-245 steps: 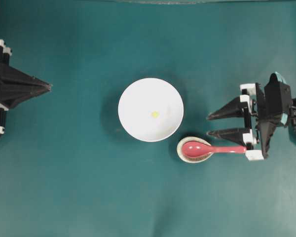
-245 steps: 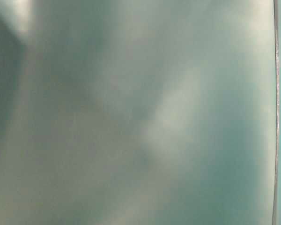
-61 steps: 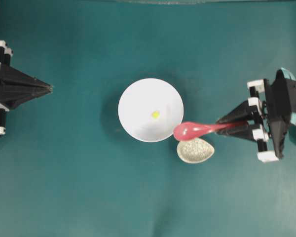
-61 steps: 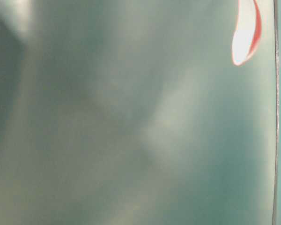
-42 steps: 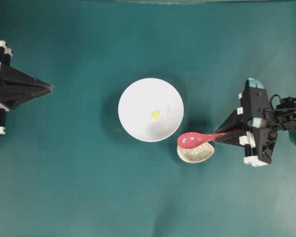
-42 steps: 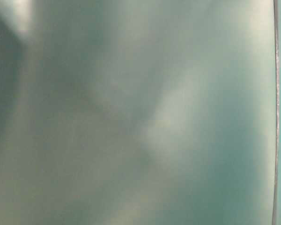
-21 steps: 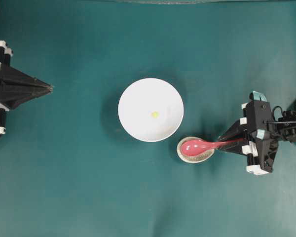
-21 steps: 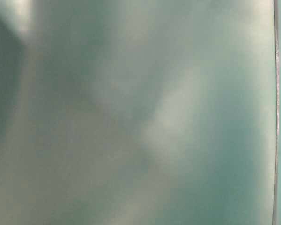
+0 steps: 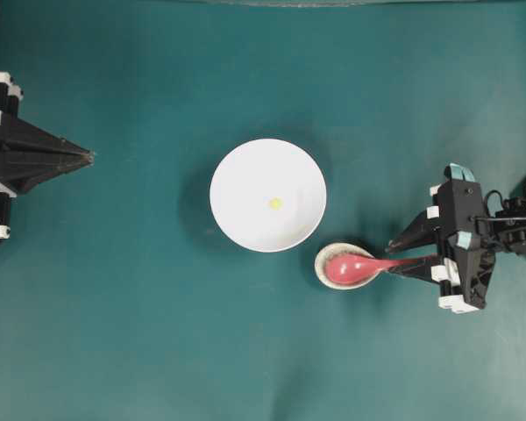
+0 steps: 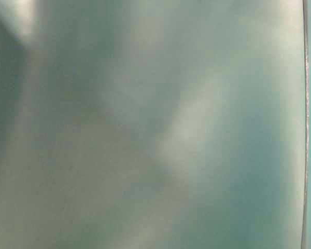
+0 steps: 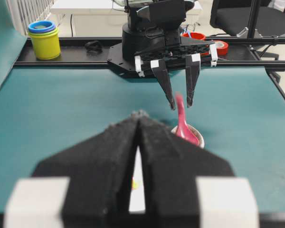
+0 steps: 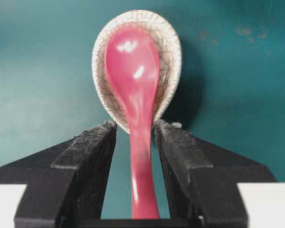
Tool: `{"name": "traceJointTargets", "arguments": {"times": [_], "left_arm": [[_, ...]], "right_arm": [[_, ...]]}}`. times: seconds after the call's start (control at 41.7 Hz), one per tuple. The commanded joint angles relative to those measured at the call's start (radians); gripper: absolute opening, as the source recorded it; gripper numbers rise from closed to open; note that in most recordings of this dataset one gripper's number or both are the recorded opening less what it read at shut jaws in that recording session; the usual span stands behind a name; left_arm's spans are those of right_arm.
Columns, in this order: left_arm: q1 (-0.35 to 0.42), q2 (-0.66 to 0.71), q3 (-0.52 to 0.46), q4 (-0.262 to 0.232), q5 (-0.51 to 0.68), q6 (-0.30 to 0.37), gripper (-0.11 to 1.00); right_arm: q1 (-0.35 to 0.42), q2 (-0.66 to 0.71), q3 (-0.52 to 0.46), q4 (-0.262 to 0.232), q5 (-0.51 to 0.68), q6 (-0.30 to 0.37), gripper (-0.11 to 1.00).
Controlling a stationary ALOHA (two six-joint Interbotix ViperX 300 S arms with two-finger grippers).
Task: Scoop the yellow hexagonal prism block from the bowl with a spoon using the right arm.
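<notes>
The spoon (image 12: 135,85) is seen lying in the rest (image 12: 171,57), its handle between the parted fingers of the right gripper (image 12: 135,135), gripped by neither. The block (image 9: 275,203) is left in the bowl (image 9: 237,175).

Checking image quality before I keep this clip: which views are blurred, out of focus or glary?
Table-level view: almost wholly a defocused teal haze, unusable. Left wrist view: the left tool fills the foreground out of focus, the spoon behind is sharper. Right wrist view: sharp on the spoon rest, with small glare spots on the spoon's scoop. Overhead view: evenly lit and crisp, the bowl shows plain white.
</notes>
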Motion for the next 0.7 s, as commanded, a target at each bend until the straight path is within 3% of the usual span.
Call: {"name": "traceJointTargets", "arguments": {"times": [0.0, 0.216, 0.456, 0.671], "left_arm": [[0.002, 0.011, -0.018, 0.003, -0.003, 0.000, 0.00], [0.002, 0.009, -0.018, 0.003, 0.006, 0.000, 0.00], [0.002, 0.009, -0.017, 0.003, 0.014, 0.000, 0.00], [0.002, 0.009, -0.017, 0.003, 0.023, 0.000, 0.00]], "right_arm": [[0.002, -0.008, -0.006, -0.002, -0.008, -0.002, 0.45], [0.003, -0.002, 0.029, -0.002, -0.084, -0.003, 0.44], [0.072, 0.054, 0.101, 0.002, -0.399, 0.020, 0.44], [0.155, 0.187, 0.124, 0.002, -0.615, 0.098, 0.44]]}}
